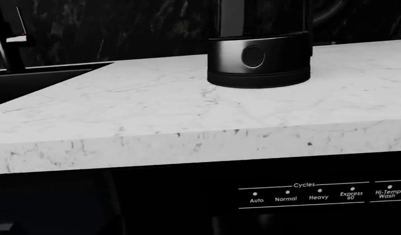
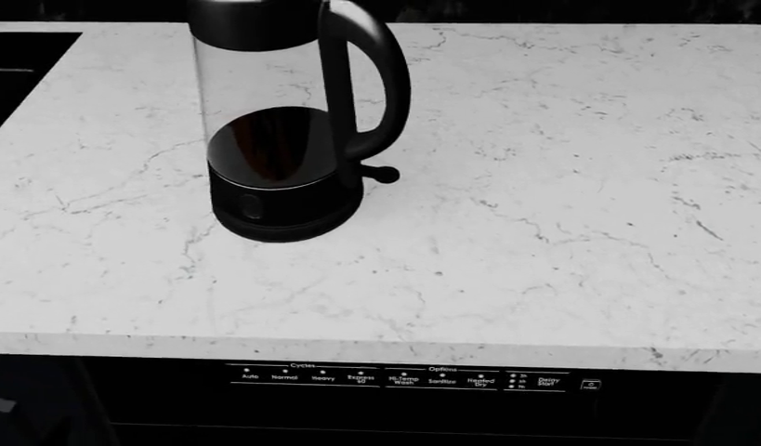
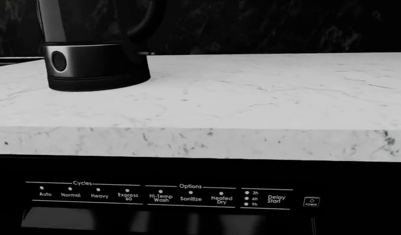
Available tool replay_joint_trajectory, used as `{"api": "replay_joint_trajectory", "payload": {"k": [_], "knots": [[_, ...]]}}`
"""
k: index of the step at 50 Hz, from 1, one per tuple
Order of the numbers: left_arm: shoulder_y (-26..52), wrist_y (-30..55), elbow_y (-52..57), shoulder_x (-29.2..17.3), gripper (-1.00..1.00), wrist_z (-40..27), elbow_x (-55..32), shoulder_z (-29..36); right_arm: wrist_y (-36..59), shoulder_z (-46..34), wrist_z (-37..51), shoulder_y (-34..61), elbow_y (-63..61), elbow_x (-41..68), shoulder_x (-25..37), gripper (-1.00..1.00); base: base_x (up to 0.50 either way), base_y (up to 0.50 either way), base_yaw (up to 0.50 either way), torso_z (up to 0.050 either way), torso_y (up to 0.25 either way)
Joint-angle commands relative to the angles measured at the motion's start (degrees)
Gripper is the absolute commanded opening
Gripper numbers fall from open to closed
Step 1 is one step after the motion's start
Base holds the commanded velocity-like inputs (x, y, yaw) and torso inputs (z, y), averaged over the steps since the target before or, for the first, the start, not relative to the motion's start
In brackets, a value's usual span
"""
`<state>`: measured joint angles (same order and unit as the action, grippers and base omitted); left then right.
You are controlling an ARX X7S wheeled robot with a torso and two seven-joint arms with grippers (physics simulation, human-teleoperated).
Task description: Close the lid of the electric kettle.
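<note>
Head view: electric kettle [image 2: 287, 139] upright on countertop [image 2: 566, 186]; jaws unseen, state indeterminable.

Electric kettle [image 2: 287, 139]: clear glass, black base and handle | countertop [image 2: 542, 186]: white marble, grey veins | dishwasher panel [image 2: 405, 379]: black, white lettering

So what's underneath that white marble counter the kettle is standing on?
A black dishwasher control panel sits under the countertop edge, labelled Cycles and Options. Below that is too dark to make out. The kettle stands above.
</note>
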<state>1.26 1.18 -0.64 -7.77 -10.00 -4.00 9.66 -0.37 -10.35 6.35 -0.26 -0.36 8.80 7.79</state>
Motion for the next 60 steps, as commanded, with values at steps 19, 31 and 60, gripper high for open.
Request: {"api": "replay_joint_trajectory", "payload": {"k": [19,31,60], "knots": [[-0.57,2.68,4.27,-0.73,1.0,0.22,-1.1,0.42,4.03,0.02,1.94,-0.17,-3.5,-0.65,1.16,1.0,0.05,0.29,0.0,0.026,0.0],[1.77,22.7,26.48,-5.36,1.0,-0.27,-4.24,-1.24,24.43,2.51,3.0,0.91,-26.28,3.62,7.14,1.0,0.0,0.0,0.0,0.0,0.0],[21.01,55.13,44.97,-12.45,1.0,2.1,-10.39,-3.19,76.27,20.51,4.43,30.75,-51.77,28.69,18.76,1.0,0.0,0.0,0.0,0.0,0.0]]}}
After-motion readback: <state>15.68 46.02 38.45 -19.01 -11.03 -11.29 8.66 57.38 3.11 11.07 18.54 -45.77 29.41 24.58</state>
